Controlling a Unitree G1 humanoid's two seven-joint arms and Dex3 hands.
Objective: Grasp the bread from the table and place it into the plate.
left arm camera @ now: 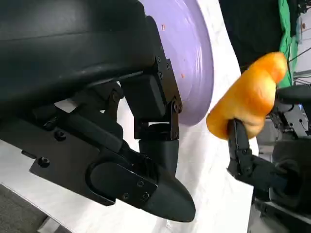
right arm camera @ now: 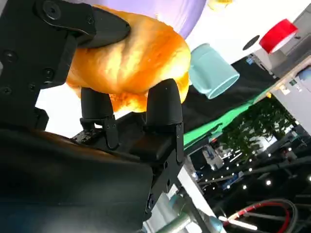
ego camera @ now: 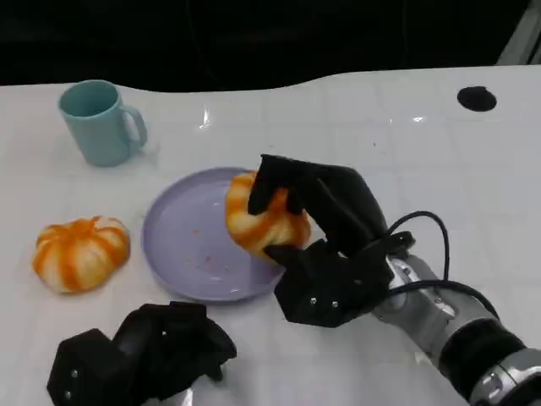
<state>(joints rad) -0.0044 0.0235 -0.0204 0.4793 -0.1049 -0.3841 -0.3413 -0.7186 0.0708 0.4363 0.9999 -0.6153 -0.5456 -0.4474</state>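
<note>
My right hand grips an orange-and-white bread roll from the side, fingers wrapped over its top. The roll hangs just above the right rim of the lilac plate. In the right wrist view the roll sits between the fingers, with the plate behind it. The left wrist view shows the roll off the plate's edge. My left hand hovers above the table near the front edge, fingers curled, holding nothing.
A second striped orange roll lies on the white table left of the plate. A teal mug stands at the back left. A black round hole marks the table's far right.
</note>
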